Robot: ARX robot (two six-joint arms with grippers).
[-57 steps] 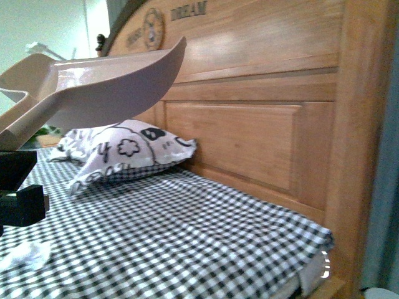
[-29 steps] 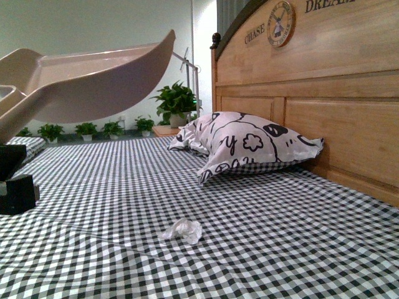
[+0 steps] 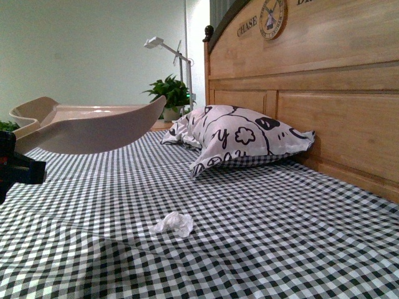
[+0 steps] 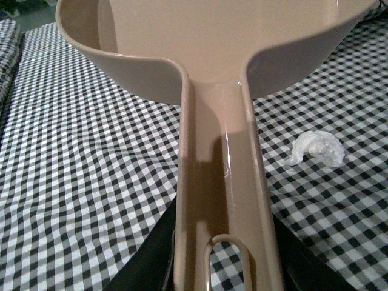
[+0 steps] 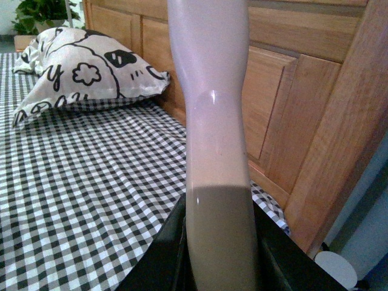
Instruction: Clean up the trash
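While dustpan (image 3: 93, 128) hovers, tissue (image 3: 173, 223) nearby, pillow (image 3: 243, 140) beyond

Wooden headboard (image 3: 324, 124), checked bedsheet (image 3: 280, 237), pale wall (image 3: 75, 50), potted plant (image 3: 167, 93).

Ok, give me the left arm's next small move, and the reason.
Probably draw the dustpan back and lower it, lip to the checkered sheet. The left end effector holds it in the air, and the tissue wad lies beside its handle, behind the mouth, untouched. The right end effector grips a pale handle.
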